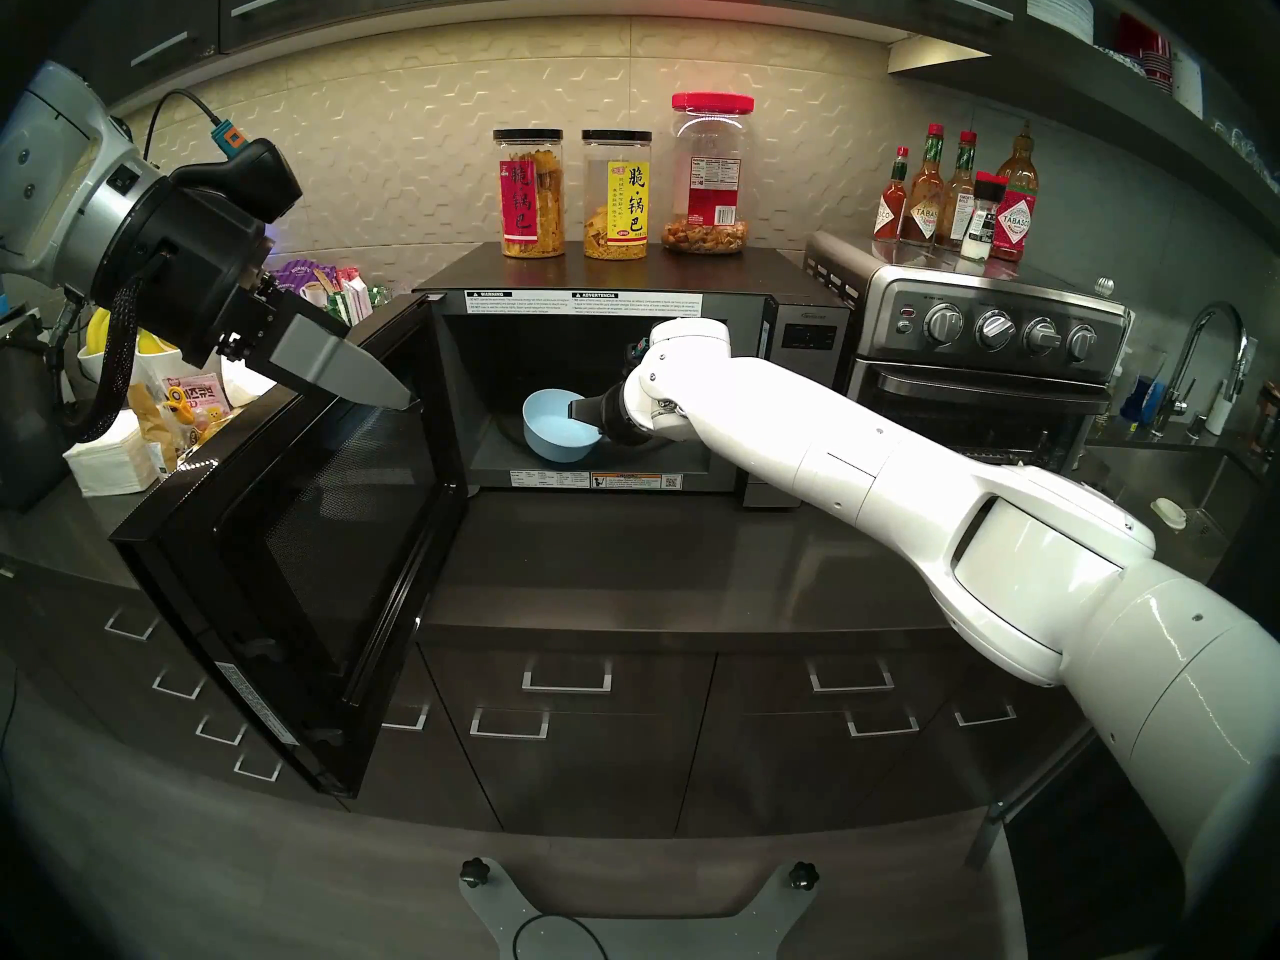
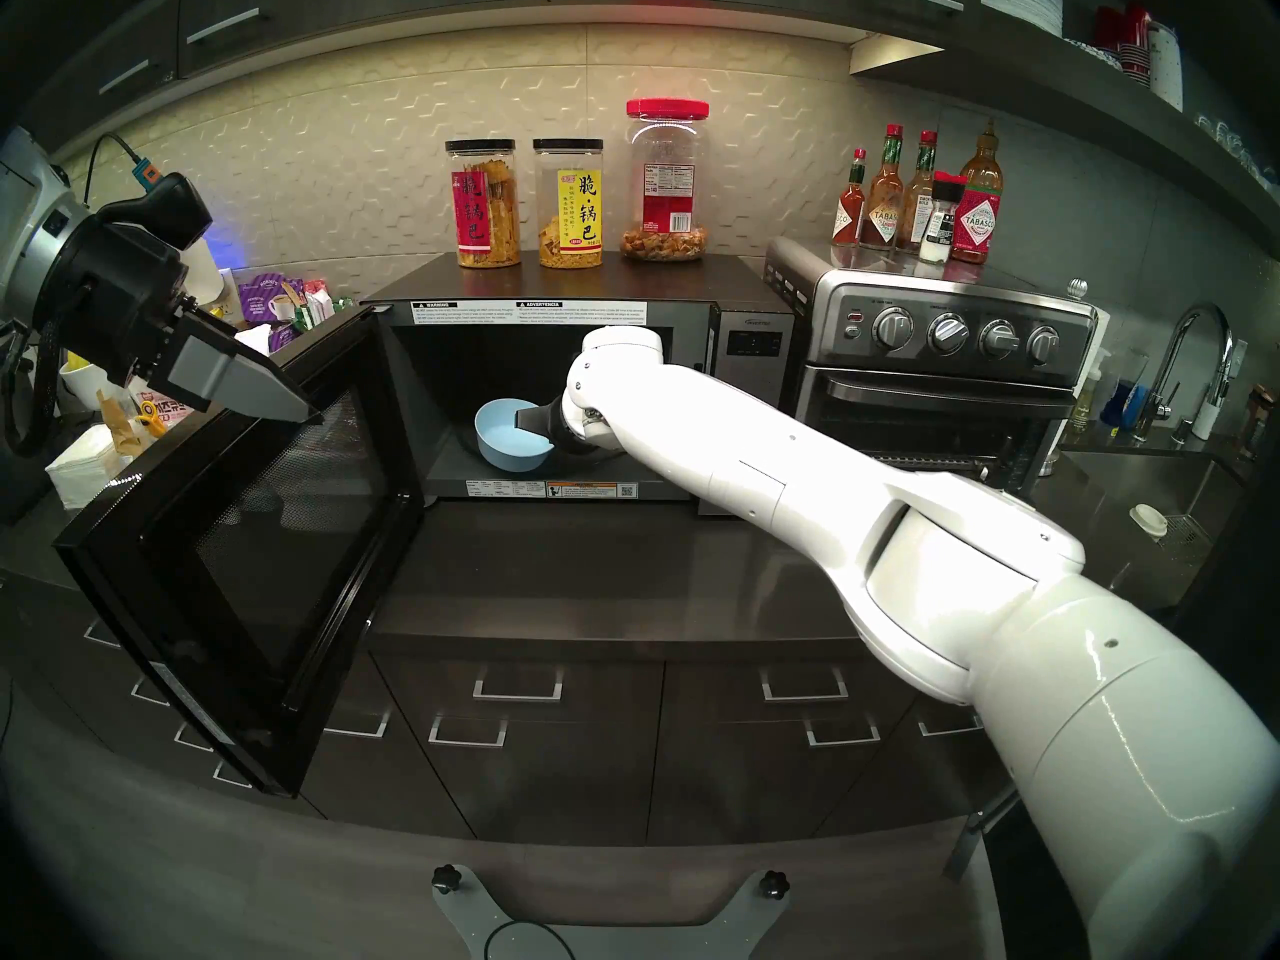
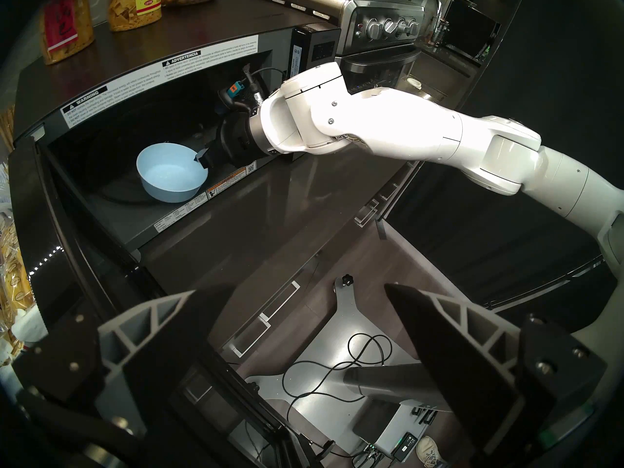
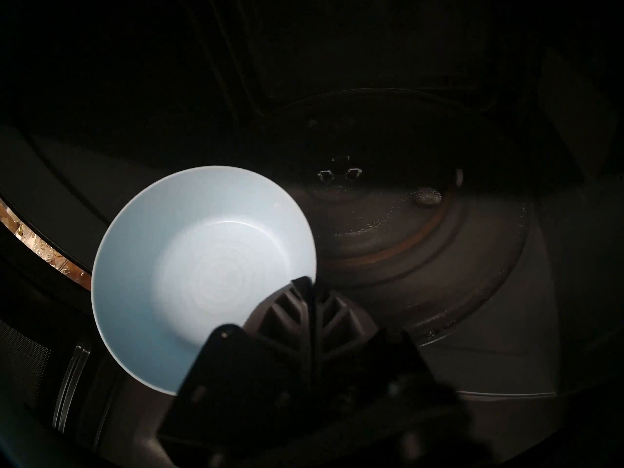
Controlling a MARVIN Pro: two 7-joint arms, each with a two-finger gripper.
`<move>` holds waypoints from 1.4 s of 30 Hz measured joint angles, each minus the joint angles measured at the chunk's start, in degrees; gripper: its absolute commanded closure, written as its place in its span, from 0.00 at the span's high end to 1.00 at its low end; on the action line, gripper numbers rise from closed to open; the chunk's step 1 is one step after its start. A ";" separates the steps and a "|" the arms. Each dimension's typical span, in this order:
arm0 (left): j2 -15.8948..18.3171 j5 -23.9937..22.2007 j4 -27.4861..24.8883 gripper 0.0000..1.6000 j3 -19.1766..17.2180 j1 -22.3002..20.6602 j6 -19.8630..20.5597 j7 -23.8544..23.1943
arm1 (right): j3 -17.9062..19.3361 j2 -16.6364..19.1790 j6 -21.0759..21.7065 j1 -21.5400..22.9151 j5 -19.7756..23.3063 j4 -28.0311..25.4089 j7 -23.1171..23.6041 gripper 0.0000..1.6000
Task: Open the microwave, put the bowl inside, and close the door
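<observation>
Right wrist view: the bowl (image 4: 202, 268) sits tilted inside the microwave (image 1: 596, 300), at the front-left of the glass turntable (image 4: 422, 227) — whether it rests on the glass or hangs just above, I cannot tell. The right gripper (image 4: 309, 283) is pinched on its near rim, one finger inside, one outside. The door (image 1: 291, 522) stands swung wide toward the countertop's (image 1: 623, 564) front-left edge. Above the door's top edge hovers the left gripper (image 3: 304, 308), fingers spread and empty.
</observation>
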 measured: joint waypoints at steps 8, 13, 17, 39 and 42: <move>0.00 0.00 0.00 1.00 0.00 0.00 0.00 0.00 | 0.17 0.07 -0.19 0.02 -0.63 -0.15 -0.42 0.00; -0.01 0.00 0.00 1.00 0.02 0.00 0.00 0.00 | 0.36 0.34 -0.30 0.05 -0.91 -0.21 -0.90 0.00; -0.01 0.00 0.00 1.00 0.02 0.00 0.00 0.00 | 0.62 0.69 -0.55 0.05 -1.23 -0.18 -1.46 0.00; -0.03 -0.02 0.00 1.00 0.03 -0.01 0.00 -0.01 | 1.88 -1.42 -4.30 0.05 -3.10 5.84 -4.08 0.00; -0.03 -0.02 0.00 1.00 0.04 -0.01 0.00 -0.01 | 1.97 -1.84 -4.67 0.05 -3.40 6.63 -3.92 0.13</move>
